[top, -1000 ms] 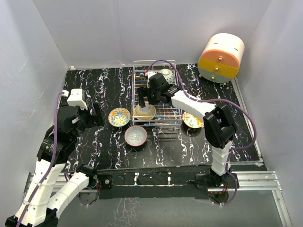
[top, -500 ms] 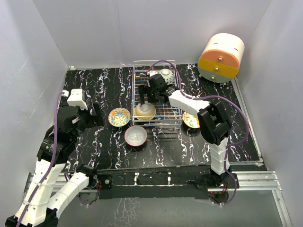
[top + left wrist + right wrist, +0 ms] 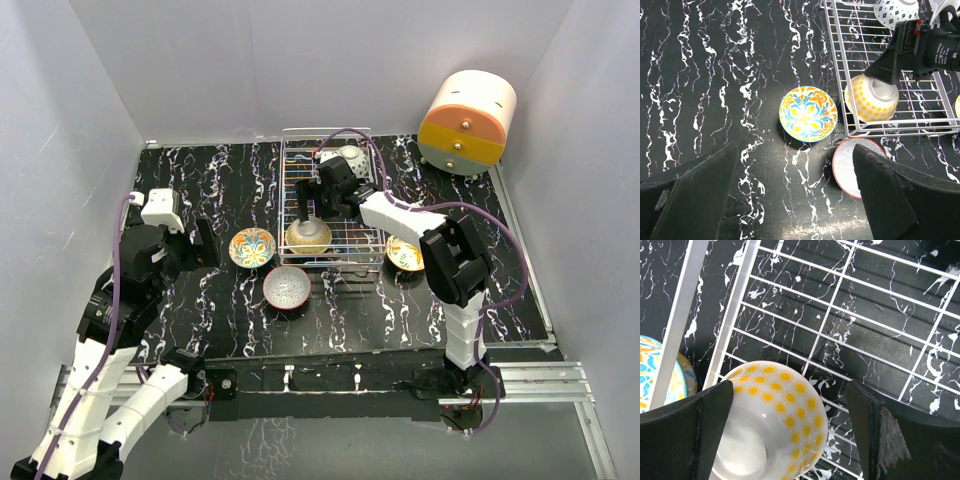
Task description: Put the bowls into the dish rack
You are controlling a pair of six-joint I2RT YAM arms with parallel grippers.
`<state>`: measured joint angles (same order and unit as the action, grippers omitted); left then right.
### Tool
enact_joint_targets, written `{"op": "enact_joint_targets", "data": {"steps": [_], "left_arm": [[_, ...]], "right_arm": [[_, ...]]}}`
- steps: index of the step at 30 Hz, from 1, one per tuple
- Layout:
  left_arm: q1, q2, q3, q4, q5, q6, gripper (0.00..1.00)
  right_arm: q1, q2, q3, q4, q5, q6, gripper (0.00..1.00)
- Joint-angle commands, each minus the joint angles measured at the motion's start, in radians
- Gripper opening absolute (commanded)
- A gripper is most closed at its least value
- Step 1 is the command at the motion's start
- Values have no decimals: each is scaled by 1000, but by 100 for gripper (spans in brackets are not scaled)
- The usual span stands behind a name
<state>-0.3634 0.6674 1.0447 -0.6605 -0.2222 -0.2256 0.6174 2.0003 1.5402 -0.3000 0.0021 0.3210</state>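
Two bowls [image 3: 351, 158] are sitting in the dish rack [image 3: 300, 175], the right gripper [image 3: 310, 208] hovering jaws-apart over the upturned yellow-dotted one [image 3: 307, 237], while three are lying on the counter [image 3: 200, 180] near the spread, empty left gripper [image 3: 790, 200].

A: Arms check. Left arm [image 3: 108, 305], right arm [image 3: 452, 262]: white shells, black joint housings.
B: Cables?
A: One purple cable [image 3: 503, 240] running back from each claw.
B: Claws?
A: Right claw [image 3: 310, 210]: black, white lettering [image 3: 940, 48] and red tag [image 3: 918, 27] behind the fingers [image 3: 900, 440], edges scuffed pale. Left claw [image 3: 205, 240]: black wedge fingers, white box [image 3: 160, 208] behind it.
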Motion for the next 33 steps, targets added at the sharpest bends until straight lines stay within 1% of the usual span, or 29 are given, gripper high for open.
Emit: {"op": "enact_joint_targets", "data": {"steps": [1, 5, 12, 18, 22, 25, 27, 31, 33], "left_arm": [[-3, -10, -8, -8, -8, -5, 97], [-4, -8, -5, -7, -7, -6, 97], [-4, 0, 3, 0, 1, -4, 97], [-3, 1, 8, -4, 0, -3, 97], [-3, 0, 8, -6, -4, -1, 97], [-4, 0, 6, -7, -6, -1, 97], [-4, 0, 2, -3, -6, -1, 97], [-3, 7, 4, 4, 0, -1, 97], [-3, 10, 2, 14, 6, 1, 97]], "right_arm": [[-1, -61, -44, 1, -50, -5, 99], [-1, -80, -57, -1, -83, -5, 99], [-1, -93, -46, 18, -80, -11, 99], [-3, -97, 25, 22, -29, -36, 99], [-5, -131, 57, 55, 18, -52, 99], [-5, -193, 42, 94, 63, -55, 99], [-6, -241, 22, 90, 109, -55, 99], [-15, -381, -50, 7, 235, -48, 99], [-51, -470, -118, -46, 258, -22, 99]]}}
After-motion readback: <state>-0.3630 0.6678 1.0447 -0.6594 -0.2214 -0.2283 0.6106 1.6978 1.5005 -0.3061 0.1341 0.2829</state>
